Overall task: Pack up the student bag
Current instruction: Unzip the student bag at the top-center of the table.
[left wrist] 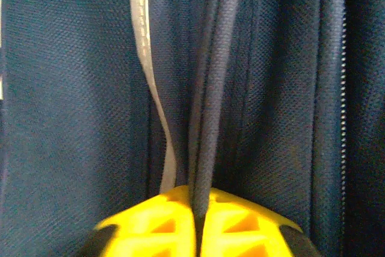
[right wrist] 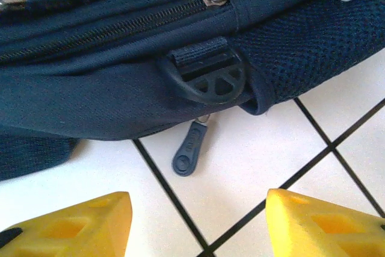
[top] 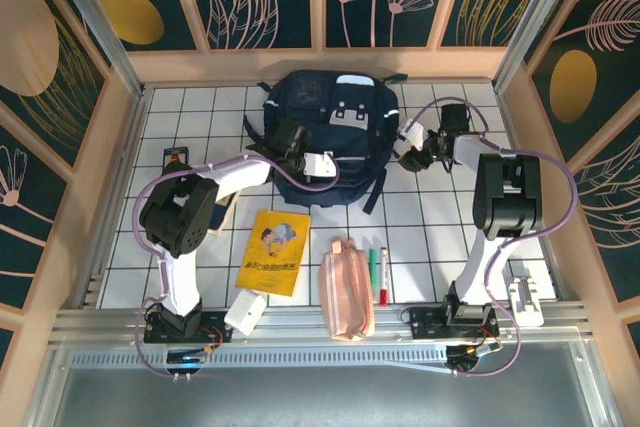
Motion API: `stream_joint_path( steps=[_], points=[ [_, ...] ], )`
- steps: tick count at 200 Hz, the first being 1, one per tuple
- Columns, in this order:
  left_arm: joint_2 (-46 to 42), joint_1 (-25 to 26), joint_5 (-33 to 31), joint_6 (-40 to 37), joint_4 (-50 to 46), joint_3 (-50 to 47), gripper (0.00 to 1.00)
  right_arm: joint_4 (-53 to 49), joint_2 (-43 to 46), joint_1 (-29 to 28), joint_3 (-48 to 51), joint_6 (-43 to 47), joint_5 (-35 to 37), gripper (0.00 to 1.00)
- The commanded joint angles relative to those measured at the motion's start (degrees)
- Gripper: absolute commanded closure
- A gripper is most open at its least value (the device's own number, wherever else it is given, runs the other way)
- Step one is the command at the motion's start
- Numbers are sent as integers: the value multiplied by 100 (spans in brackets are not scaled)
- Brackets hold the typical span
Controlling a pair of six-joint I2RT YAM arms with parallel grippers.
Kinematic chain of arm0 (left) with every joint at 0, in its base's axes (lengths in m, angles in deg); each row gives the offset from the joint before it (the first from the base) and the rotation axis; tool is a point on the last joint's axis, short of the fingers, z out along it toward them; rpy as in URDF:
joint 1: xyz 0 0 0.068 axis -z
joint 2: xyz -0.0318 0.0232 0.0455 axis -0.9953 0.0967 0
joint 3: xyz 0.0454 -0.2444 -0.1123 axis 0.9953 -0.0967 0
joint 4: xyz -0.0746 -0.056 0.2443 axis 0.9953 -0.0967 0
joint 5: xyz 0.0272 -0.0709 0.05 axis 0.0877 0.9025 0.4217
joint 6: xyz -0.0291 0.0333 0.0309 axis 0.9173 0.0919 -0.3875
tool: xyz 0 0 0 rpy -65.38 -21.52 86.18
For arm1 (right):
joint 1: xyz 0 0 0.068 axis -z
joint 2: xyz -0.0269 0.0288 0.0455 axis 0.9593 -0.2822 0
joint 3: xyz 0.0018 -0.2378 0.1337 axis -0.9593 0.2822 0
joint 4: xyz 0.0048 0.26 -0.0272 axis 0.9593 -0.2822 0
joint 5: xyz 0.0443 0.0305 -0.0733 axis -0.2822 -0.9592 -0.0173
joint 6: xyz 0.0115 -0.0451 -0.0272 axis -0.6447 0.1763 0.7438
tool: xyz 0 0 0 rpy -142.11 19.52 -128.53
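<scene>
The student bag [top: 335, 117], a large navy backpack, lies at the back middle of the tiled table. My left gripper [top: 291, 140] rests on the bag's left side. In the left wrist view the left gripper [left wrist: 198, 224] is shut on a dark ridge of the bag's fabric [left wrist: 207, 118], beside a pale piping stripe [left wrist: 144, 46]. At the bag's right edge my right gripper [top: 409, 159] is open. In the right wrist view the right gripper [right wrist: 197, 203] hangs over bare tile, just short of a zipper pull [right wrist: 190, 148] lying below the bag's side [right wrist: 90, 88].
In front of the bag lie a yellow book [top: 272, 252], a pink pencil pouch [top: 345, 290] and two markers [top: 378, 269]. A white block [top: 245, 312] sits by the left arm's base, another white piece [top: 525, 297] at the right. Wooden walls enclose the table.
</scene>
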Motion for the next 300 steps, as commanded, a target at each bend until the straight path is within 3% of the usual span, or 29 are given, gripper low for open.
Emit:
stream_joint_path(
  steps=[1,69,124,152,179,204,245,300],
  points=[
    [-154,-39,69,262,103,249,100,243,-243,-49,-102,362,6,39],
    [-1065,-179,1195,726,-56,620,100,224,-552,-80,-336,330,-221,39],
    [-1201,-312,1506,844,-110,762,100,-138,-624,-88,-420,668,-1034,47],
    [-1280,-407,1782,1013,27,747,100,-74,-499,67,-508,375,-1748,40],
    [-1328,-583,2221,1354,144,821,100,-136,-504,270,-612,244,-2185,39],
    [-1328,-647,2406,1458,153,923,100,73,-564,333,-708,-74,-2160,39],
    [-1496,-675,2674,1659,241,963,100,-176,-655,247,-901,121,-2308,40],
    [-1576,-807,2685,2210,617,964,100,-331,-611,186,-780,158,-1818,41]
  ],
)
